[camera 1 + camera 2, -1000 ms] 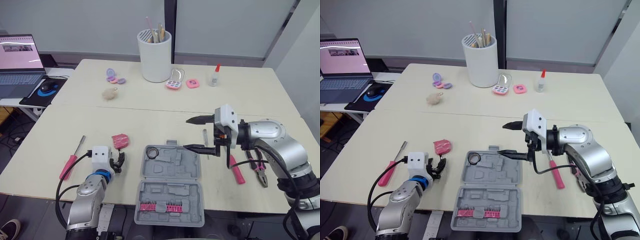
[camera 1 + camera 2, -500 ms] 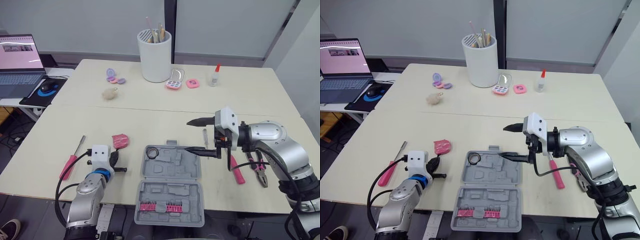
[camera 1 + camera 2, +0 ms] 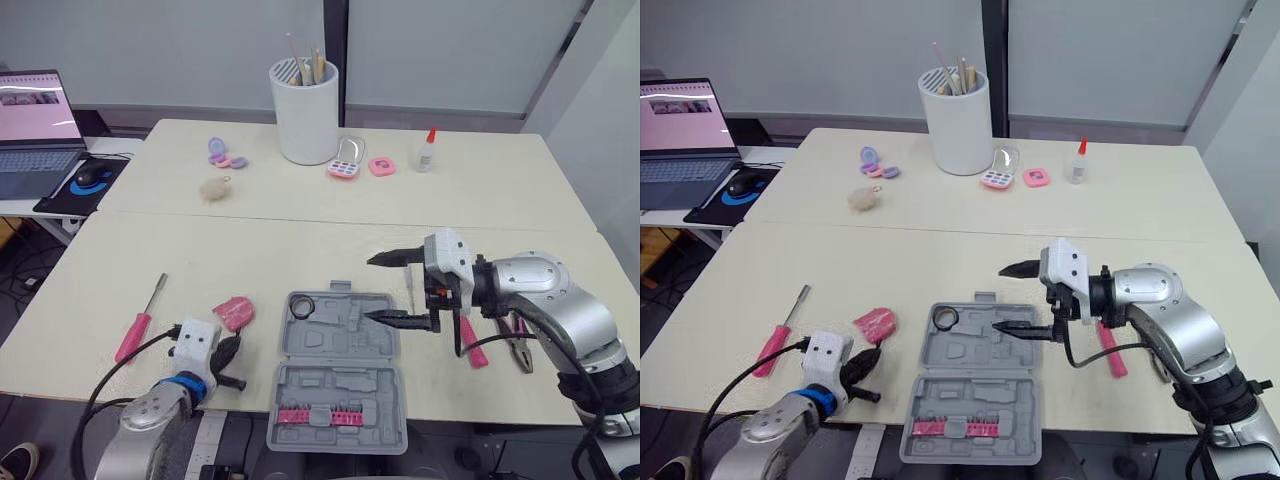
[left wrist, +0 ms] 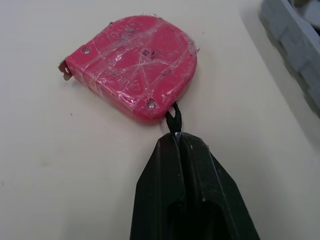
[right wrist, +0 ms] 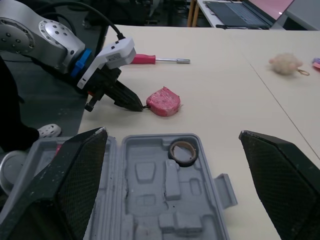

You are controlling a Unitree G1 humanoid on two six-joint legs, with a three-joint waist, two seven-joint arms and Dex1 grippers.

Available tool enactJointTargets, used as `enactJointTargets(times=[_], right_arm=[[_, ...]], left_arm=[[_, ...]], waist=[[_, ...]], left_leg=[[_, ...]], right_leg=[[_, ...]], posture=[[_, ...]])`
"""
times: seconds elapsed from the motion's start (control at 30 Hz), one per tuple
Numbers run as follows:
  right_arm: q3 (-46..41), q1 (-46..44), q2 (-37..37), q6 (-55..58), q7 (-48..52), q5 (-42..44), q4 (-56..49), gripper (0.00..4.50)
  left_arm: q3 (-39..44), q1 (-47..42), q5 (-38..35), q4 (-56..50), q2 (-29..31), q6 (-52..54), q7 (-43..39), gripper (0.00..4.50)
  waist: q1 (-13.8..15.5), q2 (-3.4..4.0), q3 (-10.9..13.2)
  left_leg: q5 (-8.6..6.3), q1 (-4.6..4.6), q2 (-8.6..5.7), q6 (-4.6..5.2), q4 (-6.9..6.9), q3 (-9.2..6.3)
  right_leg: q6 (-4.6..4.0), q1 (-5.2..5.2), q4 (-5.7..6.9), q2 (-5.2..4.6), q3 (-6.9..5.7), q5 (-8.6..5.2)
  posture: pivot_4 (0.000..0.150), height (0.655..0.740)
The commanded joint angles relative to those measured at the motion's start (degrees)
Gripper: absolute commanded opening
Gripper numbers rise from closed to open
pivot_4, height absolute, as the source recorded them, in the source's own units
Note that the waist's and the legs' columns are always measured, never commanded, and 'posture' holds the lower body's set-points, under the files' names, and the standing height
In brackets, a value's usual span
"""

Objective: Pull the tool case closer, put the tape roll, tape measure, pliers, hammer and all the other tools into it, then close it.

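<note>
A strip of bare tabletop [image 3: 268, 315] is lying open between the tape measure [image 3: 232, 312] and the open tool case [image 3: 340, 370]; the right gripper [image 3: 369, 288], fingers spread, is hanging over the case's far right corner.

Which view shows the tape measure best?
The left wrist view: the tape measure shows close, its strap pinched by the left gripper. The eye views and right wrist view show it small, beside the tool case.

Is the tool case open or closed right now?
Open. The case lies spread flat, both moulded halves facing up, tape roll inside.
</note>
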Motion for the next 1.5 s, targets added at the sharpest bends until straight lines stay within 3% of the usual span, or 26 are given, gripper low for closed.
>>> enactJointTargets(times=[0.03, 0.27, 0.53, 0.63, 0.9, 1.03, 1.23, 1.5], right_arm=[[-0.1, -0.2, -0.3, 0.0, 0.2, 0.8, -2.3, 4.5], [0.8, -0.8, 0.9, -0.2, -0.1, 0.6, -1.6, 4.5], [1.5, -0.8, 1.6, -0.7, -0.6, 0.3, -1.0, 4.5], [1.5, -0.9, 1.8, -0.9, -0.6, 0.0, -0.6, 4.5], [1.3, -0.9, 1.6, -1.4, -0.4, -0.3, -0.1, 4.5], [1.2, -1.5, 1.8, -2.0, -0.1, -0.4, 0.9, 4.5], [1.5, -2.6, 2.0, -3.1, 0.6, -0.7, 3.0, 4.5], [0.6, -2.2, 0.0, -1.9, 1.1, -0.6, 1.9, 4.5]], left_arm=[[-0.2, 4.6, -3.0, -3.3, 3.2, 3.0, -5.3, 0.02], [3.4, 12.2, -5.0, -6.1, 10.6, 3.3, -11.7, 0.02], [4.5, 12.3, -6.2, -6.5, 11.1, 2.4, -12.7, 0.02], [5.7, 12.3, -7.5, -7.1, 11.6, 2.4, -14.0, 0.68], [17.2, 16.1, -16.5, -7.2, 20.0, 5.0, -27.6, 3.25], [19.2, 12.8, -15.1, -0.2, 24.2, -4.4, -36.8, 4.49], [10.0, 0.6, -5.0, 17.3, 25.1, -28.3, -45.7, 4.49], [2.3, -11.8, 1.0, 35.4, 21.3, -46.2, -47.1, 4.49]], waist=[[0.0, 0.01, 0.0], [0.0, 0.02, 0.0], [0.2, 0.03, 0.0], [0.2, 0.03, 0.0], [0.2, 0.05, 0.0], [0.3, 0.07, 0.0], [0.4, 0.09, 0.0], [0.2, 0.08, 0.0]], left_leg=[[0.0, 0.0, 0.0, 0.0, -0.01, 0.02], [-0.01, -0.02, 0.04, 0.01, -0.1, 0.05], [-0.01, -0.08, 0.05, 0.02, -0.13, 0.02], [-0.01, -0.11, 0.06, 0.02, -0.13, 0.01], [-0.01, -0.16, 0.09, 0.02, -0.14, -0.04], [-0.01, -0.17, 0.08, 0.02, -0.14, -0.03], [-0.01, -0.22, 0.07, 0.02, -0.14, 0.04], [-0.02, -0.48, 0.08, 0.04, -0.13, -0.02]], right_leg=[[0.0, 0.01, -0.08, 0.0, 0.01, 0.0], [-0.01, -0.01, -0.23, -0.02, 0.0, 0.0], [-0.02, -0.01, -0.43, -0.03, -0.04, 0.01], [-0.02, -0.01, -0.45, -0.03, -0.07, 0.01], [-0.05, -0.07, -0.47, -0.01, -0.14, 0.02], [-0.08, -0.09, -0.48, -0.02, -0.14, 0.04], [-0.21, -0.12, -0.53, -0.03, -0.13, 0.11], [-0.2, -0.31, -0.5, -0.01, -0.24, 0.22]], posture=[[0.15, 0.74], [0.15, 0.74], [0.15, 0.74], [0.15, 0.74], [0.15, 0.74], [0.15, 0.74], [0.15, 0.74], [0.15, 0.74]])
